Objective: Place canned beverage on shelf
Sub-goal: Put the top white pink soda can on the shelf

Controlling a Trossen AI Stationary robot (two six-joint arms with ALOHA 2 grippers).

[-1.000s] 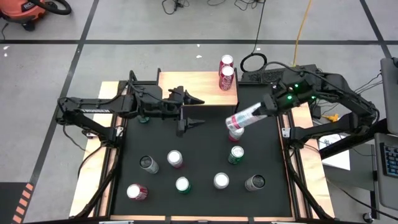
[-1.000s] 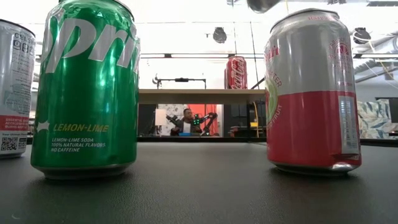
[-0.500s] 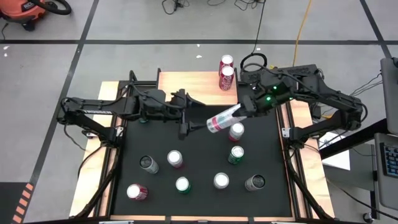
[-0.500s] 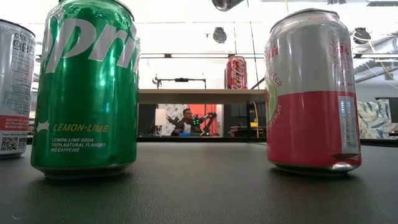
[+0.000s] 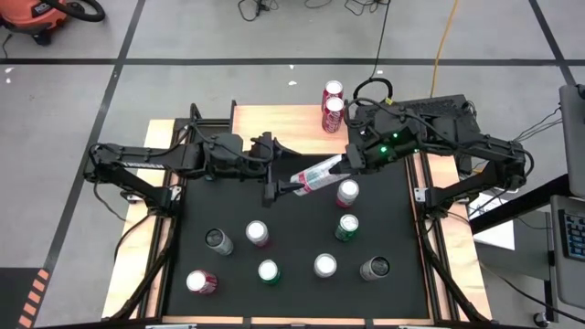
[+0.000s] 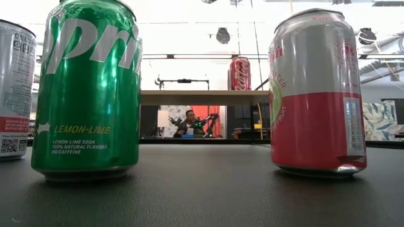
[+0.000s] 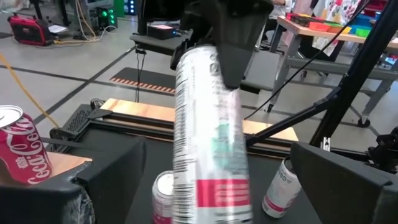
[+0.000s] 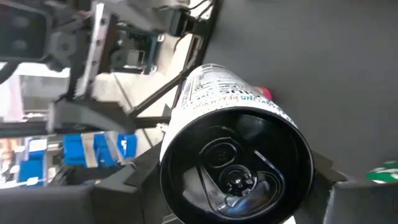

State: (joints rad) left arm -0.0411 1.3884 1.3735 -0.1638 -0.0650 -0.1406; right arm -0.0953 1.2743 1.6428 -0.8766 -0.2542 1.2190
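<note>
A slim white can with a pink band (image 5: 315,174) hangs over the black table, lying nearly level, with my right gripper (image 5: 341,164) shut on it. Its free end reaches between the fingers of my left gripper (image 5: 281,168), which stands open. In the left wrist view a gap shows on each side of the can (image 7: 208,143). The shelf (image 5: 283,126), with its wood top, stands at the table's far edge. Two red cola cans (image 5: 333,102) stand upright on its right end. My right gripper pinches the can's side wall near the tab end (image 8: 166,163) between its two fingers (image 8: 134,179), one on each side. The fingers come nearly level from the table's right and lie along the can. The can is lifted clear and sticks out past them toward the left gripper.
Several upright cans stand on the black table (image 5: 292,292) below and nearer than the grippers, among them a red-and-white one (image 5: 347,192) and a green one (image 5: 346,227). In the low view a green can (image 6: 88,88) and a red-and-silver can (image 6: 315,91) stand close.
My right gripper has carried the white can toward the table's left, clear of the table, until the can's free end stands between my left gripper's open fingers. The can has stayed nearly level.
</note>
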